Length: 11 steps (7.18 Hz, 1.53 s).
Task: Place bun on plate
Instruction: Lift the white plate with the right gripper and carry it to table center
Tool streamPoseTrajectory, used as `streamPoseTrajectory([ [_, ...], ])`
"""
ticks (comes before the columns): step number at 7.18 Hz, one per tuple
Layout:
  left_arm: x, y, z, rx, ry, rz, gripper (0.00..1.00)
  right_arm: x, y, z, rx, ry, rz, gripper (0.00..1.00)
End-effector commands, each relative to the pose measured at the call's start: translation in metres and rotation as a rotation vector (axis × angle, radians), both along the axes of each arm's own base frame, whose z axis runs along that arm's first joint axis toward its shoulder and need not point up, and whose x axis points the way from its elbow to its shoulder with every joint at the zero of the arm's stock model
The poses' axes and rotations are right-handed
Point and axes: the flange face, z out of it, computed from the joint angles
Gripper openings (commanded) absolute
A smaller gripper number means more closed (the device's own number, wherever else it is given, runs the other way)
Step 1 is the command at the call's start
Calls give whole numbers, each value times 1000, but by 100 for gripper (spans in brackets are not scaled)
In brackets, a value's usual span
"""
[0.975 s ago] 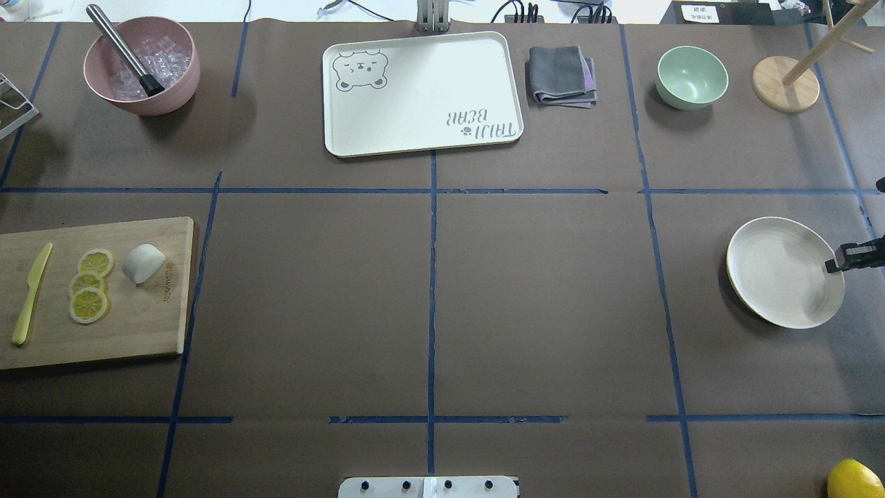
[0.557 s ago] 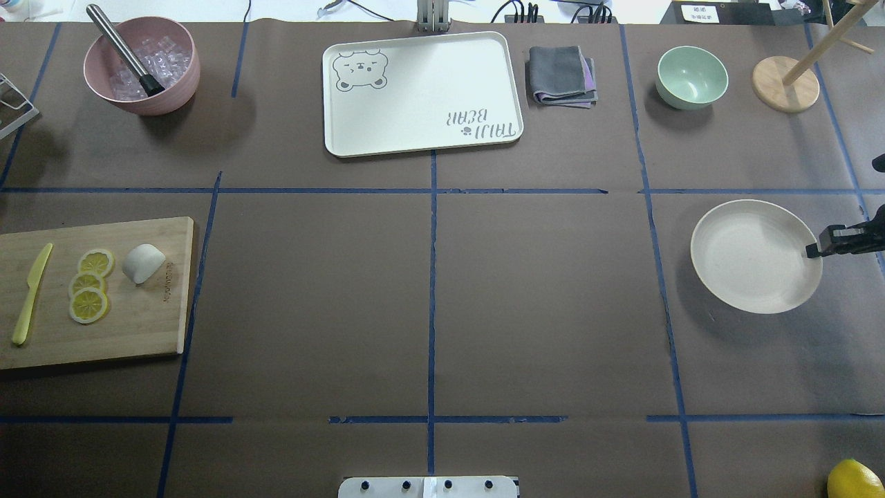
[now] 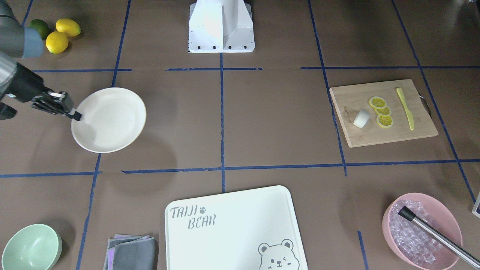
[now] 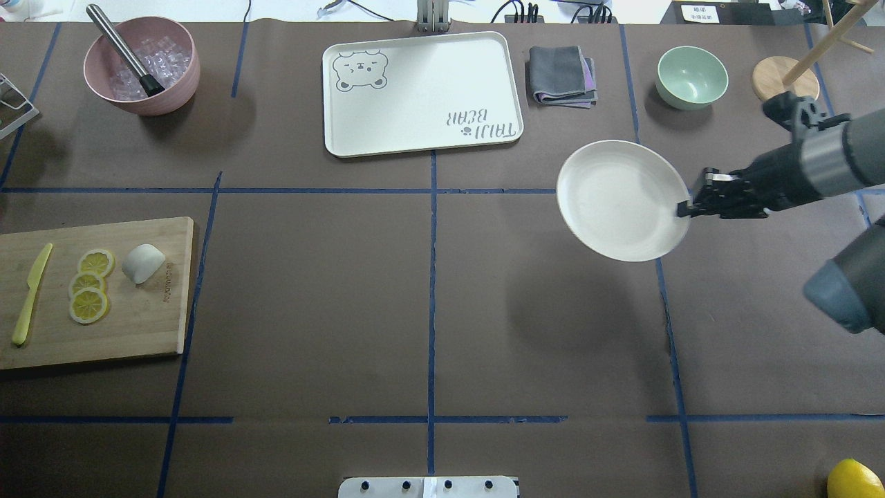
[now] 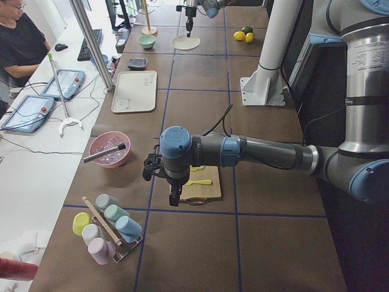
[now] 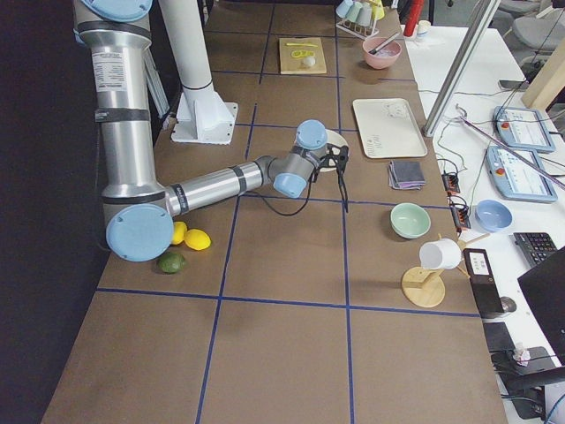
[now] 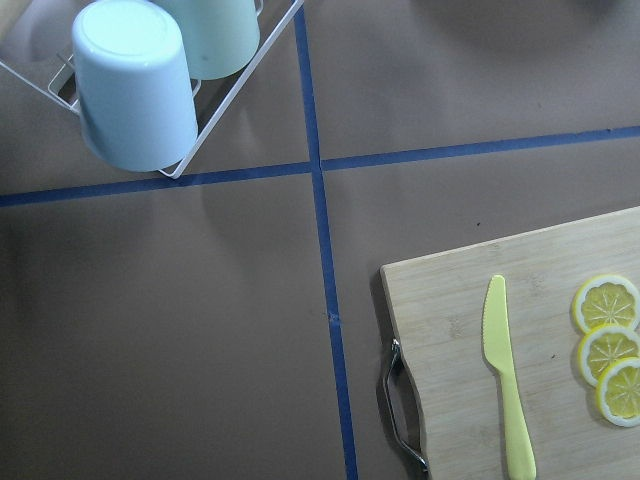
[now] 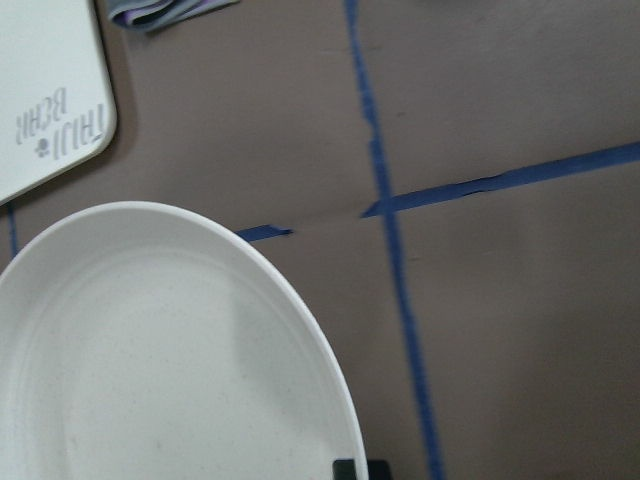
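The bun [image 4: 143, 263] is a small white lump lying on the wooden cutting board [image 4: 138, 325] at the table's left, beside the lemon slices [image 4: 88, 283]. It also shows in the front view as the bun [image 3: 361, 119]. The cream-white plate [image 4: 622, 200] hangs tilted above the table right of centre and casts a shadow below. My right gripper [image 4: 684, 207] is shut on its right rim. The plate [image 8: 150, 350] fills the lower left of the right wrist view. My left gripper [image 5: 174, 198] hangs over the board's outer end. I cannot tell whether it is open or shut.
A yellow knife [image 4: 31, 294] lies on the board. A white tray [image 4: 422, 90], a folded grey cloth [image 4: 561, 75], a mint-green bowl [image 4: 691, 76] and a pink bowl [image 4: 142, 66] of ice line the far side. A cup rack [image 7: 135, 85] stands past the board.
My right gripper has carried the plate from the table's right edge toward the centre and farther back. The right arm now shows far more in the overhead view. The bun has not moved.
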Motion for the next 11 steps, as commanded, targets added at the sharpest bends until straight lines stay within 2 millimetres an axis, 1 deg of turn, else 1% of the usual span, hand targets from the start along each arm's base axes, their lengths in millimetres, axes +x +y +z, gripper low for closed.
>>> streamPoseTrajectory([
  [1,1,7,6,-12,1,1,100,-136,34,-86,-17,-16,15,0],
  [2,1,7,6,-12,1,1,100,-189,51,-122,-13,46,21,0],
  [3,1,8,7,-14,1,1,100,-237,76,-149,-9,90,48,0],
  [4,1,8,8,-15,1,1,100,-255,83,-146,-15,105,62,0],
  [6,1,8,8,-15,1,1,100,-262,85,-136,-25,131,57,0],
  [7,1,8,7,-15,3,1,100,-267,83,-126,-33,149,57,0],
  [8,1,8,8,-15,1,1,100,-269,82,-122,-37,157,56,0],
  [11,1,8,7,-13,3,1,100,-265,79,-116,-38,166,61,2],
])
